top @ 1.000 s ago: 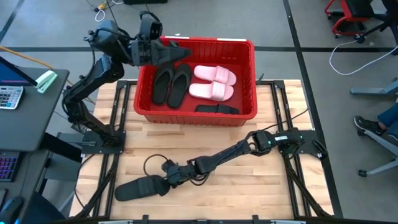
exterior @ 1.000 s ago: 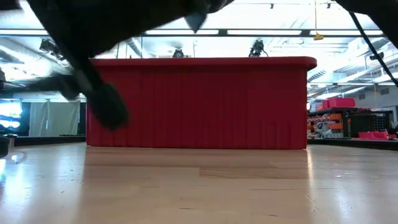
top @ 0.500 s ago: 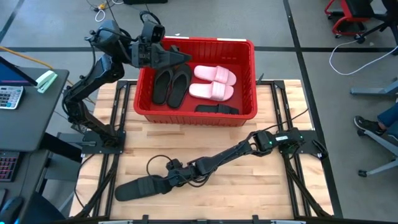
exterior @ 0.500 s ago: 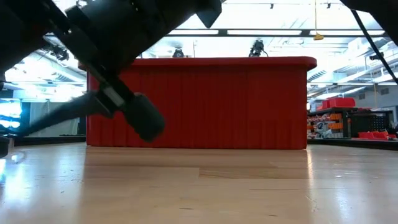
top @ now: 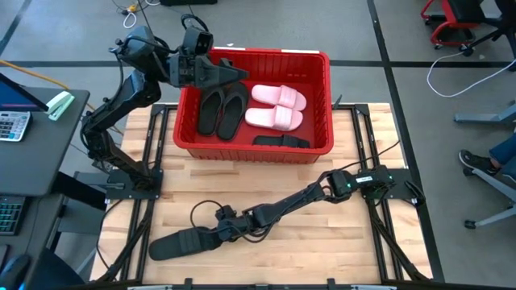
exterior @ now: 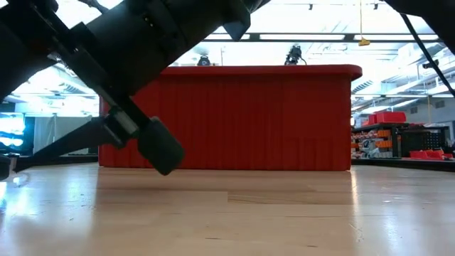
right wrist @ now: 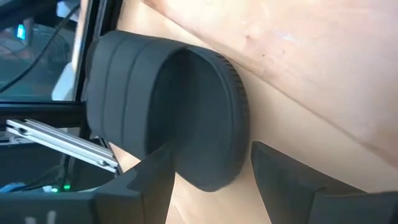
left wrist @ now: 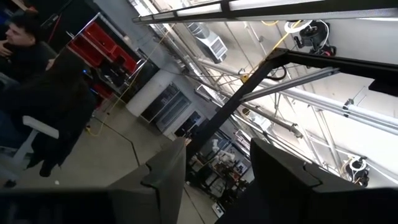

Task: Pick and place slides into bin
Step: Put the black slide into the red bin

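Observation:
A black wide-strap slide (top: 179, 242) lies sole down on the table near its front left corner. My right gripper (top: 213, 235) reaches low across the table to it and is open, its fingers on either side of the slide's near end (right wrist: 214, 168). The red bin (top: 251, 152) stands at the table's far side. In it lie two black flip-flops (top: 223, 111), two pale pink slides (top: 276, 107) and a black slide (top: 282, 142). My left gripper (top: 239, 72) hangs open with nothing in it above the bin's far left corner. My right gripper comes at the black slide slanting down from the table's right, along its length. One finger (right wrist: 149, 180) shows right against the sole's side (right wrist: 186, 177). Whether it touches, I cannot tell. The slide lies flat on the table.
Bare wooden tabletop (top: 322, 242) spreads between the bin and the front edge. A desk with a calculator (top: 12, 125) stands left of the table. The bin's ribbed front wall (exterior: 227, 117) fills the middle of the low view.
My right gripper has tipped further downward and sunk a little toward the black slide on the table. The slide has stayed where it lay.

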Controlling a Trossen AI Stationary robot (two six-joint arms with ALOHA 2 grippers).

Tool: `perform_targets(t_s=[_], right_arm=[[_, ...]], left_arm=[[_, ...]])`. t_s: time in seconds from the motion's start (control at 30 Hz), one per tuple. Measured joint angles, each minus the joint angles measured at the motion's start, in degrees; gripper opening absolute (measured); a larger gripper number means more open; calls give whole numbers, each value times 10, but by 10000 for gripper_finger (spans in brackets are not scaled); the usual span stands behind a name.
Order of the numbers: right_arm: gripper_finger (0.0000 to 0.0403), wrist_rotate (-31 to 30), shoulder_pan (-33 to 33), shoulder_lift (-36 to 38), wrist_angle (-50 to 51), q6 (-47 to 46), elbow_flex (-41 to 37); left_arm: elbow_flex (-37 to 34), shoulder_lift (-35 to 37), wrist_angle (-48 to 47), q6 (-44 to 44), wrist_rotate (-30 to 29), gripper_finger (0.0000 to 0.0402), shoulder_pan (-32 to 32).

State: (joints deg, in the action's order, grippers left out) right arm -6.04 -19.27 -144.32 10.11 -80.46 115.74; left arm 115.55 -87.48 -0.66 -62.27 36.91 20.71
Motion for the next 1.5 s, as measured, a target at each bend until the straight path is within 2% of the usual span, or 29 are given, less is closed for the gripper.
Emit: perform_targets(t_s=[0.4, 0.53, 0.9, 1.1, 1.33, 1.43, 1.5], right_arm=[[204, 22, 0, -24, -50, -18, 1], [165, 24, 0, -24, -57, -8, 0], [18, 40, 0, -25, -55, 26, 0], [12, 40, -8, -15, -57, 49, -2], [12, 23, -20, 63, -50, 102, -2], [12, -12, -14, 145, 14, 148, -2], [12, -57, -4, 205, 76, 185, 1]], left_arm=[[0, 0, -2, 0, 0, 185, 0], [0, 0, -4, 0, 0, 184, 0], [0, 0, -2, -1, 0, 177, 0], [0, 0, -2, -7, 3, 174, 0], [0, 0, 4, -49, 4, 175, 0], [-1, 4, 35, -75, 4, 178, 0], [-1, 7, 89, -97, 5, 178, -2]])
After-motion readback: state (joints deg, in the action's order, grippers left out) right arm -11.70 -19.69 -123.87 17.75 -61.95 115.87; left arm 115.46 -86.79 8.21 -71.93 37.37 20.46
